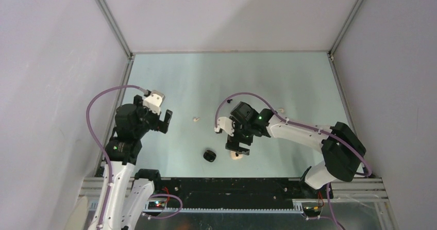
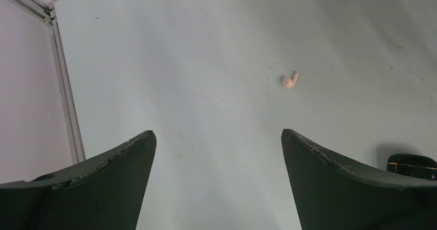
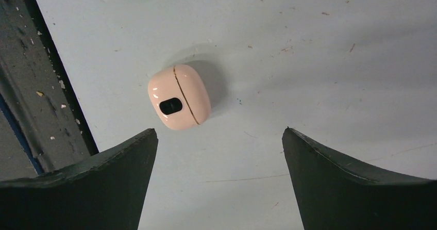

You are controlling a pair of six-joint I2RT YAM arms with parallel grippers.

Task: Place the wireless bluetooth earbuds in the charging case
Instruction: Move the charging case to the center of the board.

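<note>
Nearest the arms' bases, an apparently closed cream charging case (image 3: 179, 97) lay on the counter (image 3: 319, 60), the right fingers (image 3: 350, 189) spread wide over it, holding nothing; a black case (image 1: 209, 155) sat just beside. Farther out, the left fingers (image 2: 103, 183) hung apart and empty, pointed toward a cream earbud (image 2: 290, 80) lying loose in the open. Tiny, light, glossy and likely slippery, it looked best pinched gently across the bulb, leaving the stem free for seating.

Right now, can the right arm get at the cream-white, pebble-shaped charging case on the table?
Probably yes: the right gripper hangs open over the cream-white case, with nothing between them.
</note>
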